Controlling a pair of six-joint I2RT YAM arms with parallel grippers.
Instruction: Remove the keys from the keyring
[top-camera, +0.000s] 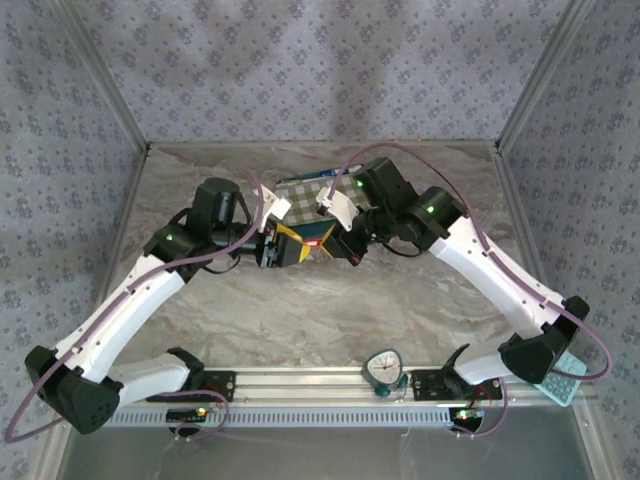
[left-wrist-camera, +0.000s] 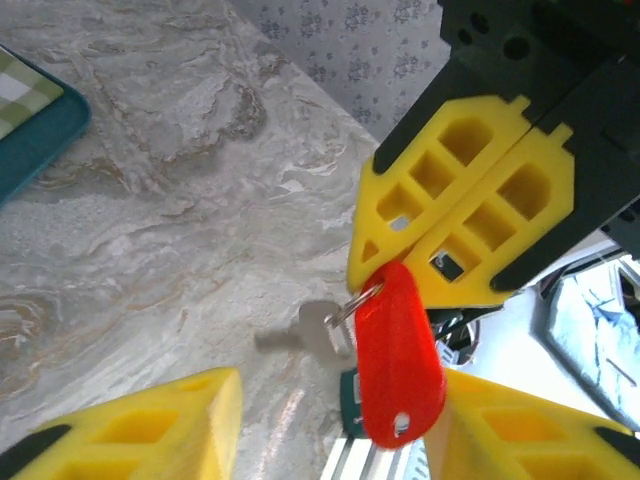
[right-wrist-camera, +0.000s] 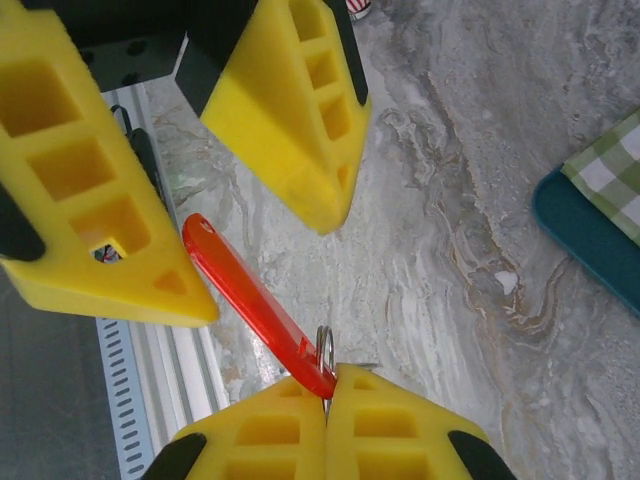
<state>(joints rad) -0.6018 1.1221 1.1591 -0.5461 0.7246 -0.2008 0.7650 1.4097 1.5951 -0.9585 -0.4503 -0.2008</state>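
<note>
Right gripper (right-wrist-camera: 328, 378): my ribbed yellow jaws are pressed together on the thin wire keyring (right-wrist-camera: 325, 345). From it hang a glossy red plastic tag (left-wrist-camera: 400, 350), flat and oval, and a small silver key (left-wrist-camera: 312, 330). Left gripper (left-wrist-camera: 340, 392): jaws apart, tag between them. Teal tray (right-wrist-camera: 585, 225) with checked cloth nearby. Grey marbled table (left-wrist-camera: 150, 200); floral-papered walls (top-camera: 320, 70).
</note>
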